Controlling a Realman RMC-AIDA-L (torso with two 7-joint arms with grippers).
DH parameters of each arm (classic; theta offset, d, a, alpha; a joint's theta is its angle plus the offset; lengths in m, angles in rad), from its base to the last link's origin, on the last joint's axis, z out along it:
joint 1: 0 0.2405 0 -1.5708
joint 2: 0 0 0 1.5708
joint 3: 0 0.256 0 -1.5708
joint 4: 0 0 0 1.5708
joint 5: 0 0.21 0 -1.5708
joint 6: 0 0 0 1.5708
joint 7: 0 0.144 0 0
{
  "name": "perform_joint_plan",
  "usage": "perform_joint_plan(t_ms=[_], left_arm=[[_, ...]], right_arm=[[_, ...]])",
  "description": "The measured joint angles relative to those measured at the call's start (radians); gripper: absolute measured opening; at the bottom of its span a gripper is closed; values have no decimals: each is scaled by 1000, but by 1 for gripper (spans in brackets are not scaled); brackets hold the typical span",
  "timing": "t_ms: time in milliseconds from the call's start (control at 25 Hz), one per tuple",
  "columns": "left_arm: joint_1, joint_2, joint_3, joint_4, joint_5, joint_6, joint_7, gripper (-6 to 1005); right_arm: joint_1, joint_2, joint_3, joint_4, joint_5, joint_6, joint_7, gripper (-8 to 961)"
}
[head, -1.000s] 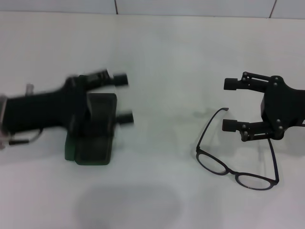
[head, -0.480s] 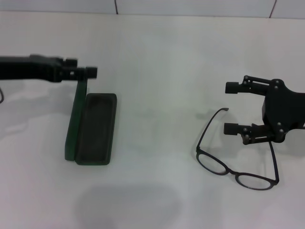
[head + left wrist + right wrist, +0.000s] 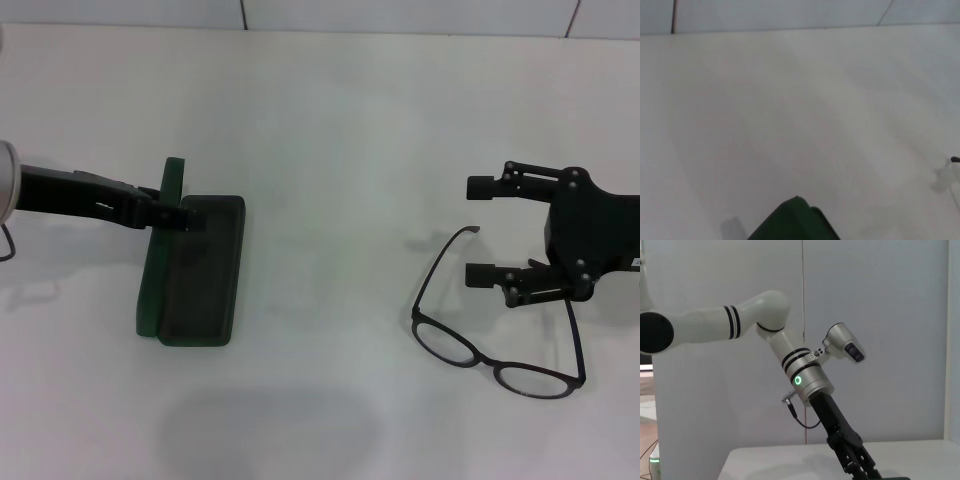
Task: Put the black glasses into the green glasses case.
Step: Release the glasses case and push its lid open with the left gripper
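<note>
The green glasses case [image 3: 200,275] lies open on the left of the white table, its lid [image 3: 153,285] standing upright along its left side. My left gripper [image 3: 180,218] comes in from the left and sits at the far end of the lid, seen edge-on. A green corner of the case shows in the left wrist view [image 3: 795,222]. The black glasses [image 3: 487,362] lie unfolded on the right, lenses toward me. My right gripper [image 3: 479,230] is open and empty, with its fingers over the temple arms.
The white table [image 3: 330,150] ends at a tiled wall at the back. The right wrist view shows my left arm [image 3: 805,380] reaching down to the table.
My left gripper has dropped from the top of the upright lid to lower at the lid's far end. The case stays open. My right gripper has barely moved.
</note>
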Motion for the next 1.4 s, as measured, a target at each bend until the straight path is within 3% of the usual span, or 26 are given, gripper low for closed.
perform_joint_plan(t_ms=[240, 560, 760, 1160, 1400], left_arm=[[-2, -1, 4, 0, 36, -7, -17, 873], [-4, 0, 14, 1, 66, -8, -32, 761], [-13, 1, 15, 1, 88, -8, -56, 544], [-37, 9, 9, 12, 87, -8, -26, 327], [-108, 28, 9, -2, 94, -40, 90, 168]], right_arm=[[6, 4, 0, -1, -8, 7, 0, 885], [8, 4, 0, -3, -8, 8, 0, 884], [10, 5, 0, -5, -9, 8, 0, 884], [5, 7, 0, -9, -46, -4, -12, 884], [5, 26, -1, -76, -183, -27, -10, 885]])
